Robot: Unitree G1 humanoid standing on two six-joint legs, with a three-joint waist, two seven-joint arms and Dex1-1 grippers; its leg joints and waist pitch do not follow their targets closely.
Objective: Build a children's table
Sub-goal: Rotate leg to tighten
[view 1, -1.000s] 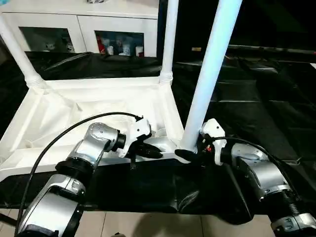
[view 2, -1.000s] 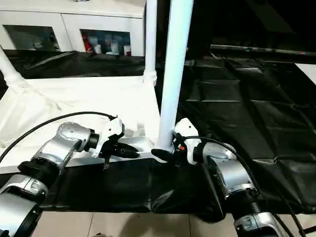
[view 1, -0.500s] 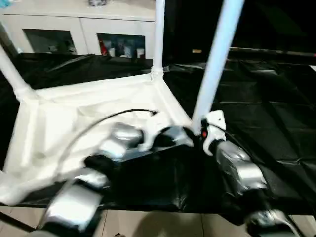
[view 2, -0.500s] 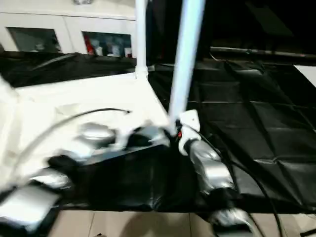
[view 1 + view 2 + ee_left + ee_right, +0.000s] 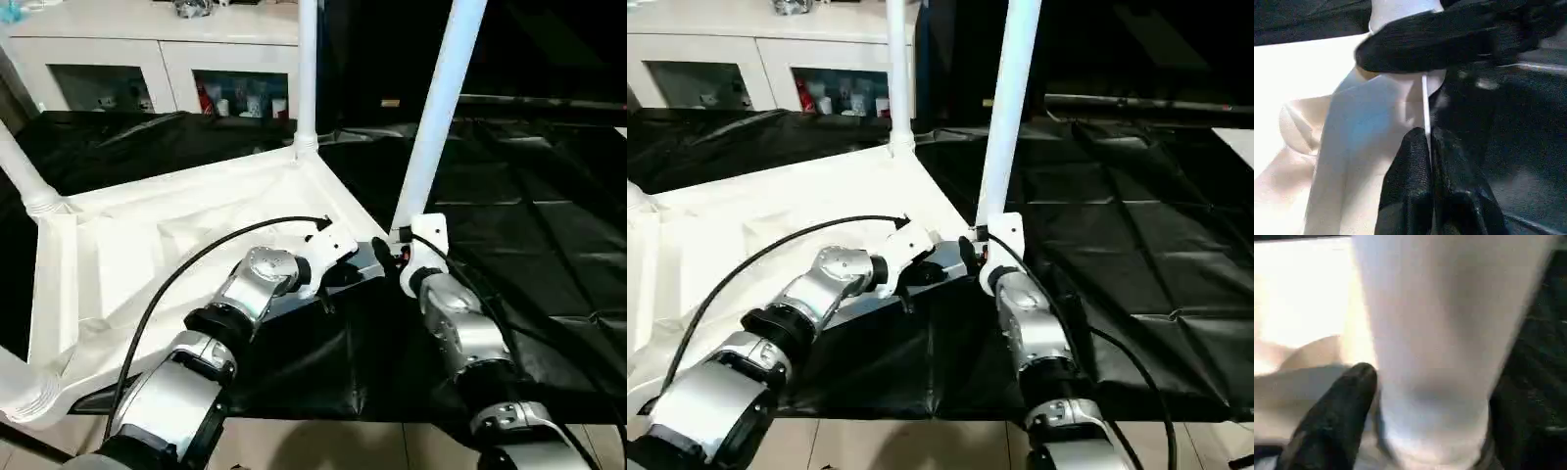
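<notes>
Right tool (image 5: 972,257) partly open around the foot of the nearest leg (image 5: 436,113), one black finger (image 5: 1332,416) pressed beside the leg's base in the right wrist view, the white tube between the jaws; a firm clamp on it cannot be told. Left tool (image 5: 1431,147) shut tight, both fingertips together, a thin white edge at the same corner of the tabletop (image 5: 147,255) seemingly pinched between them. Across the left wrist view, one dark finger of the right tool lying against the leg's base just beyond the left tips.

Outward from the tools: children's table upside down on the black-draped counter (image 5: 529,225), ribbed underside facing up, long side running away to the left. Nearest leg seated at the near right corner socket, long axis upright with a slight lean to the right, top out of frame. Second leg (image 5: 307,73) upright at the far right corner. Third leg (image 5: 22,176) at the far left corner, leaning left. Rounded near left corner (image 5: 29,397) overhanging the counter's front edge.

Black cable (image 5: 186,279) arching over the left forearm, lying across the tabletop. Both silver forearms crowding the near corner, hiding the socket itself. Behind the counter, white cabinet (image 5: 147,54) with glass doors and small items inside.
</notes>
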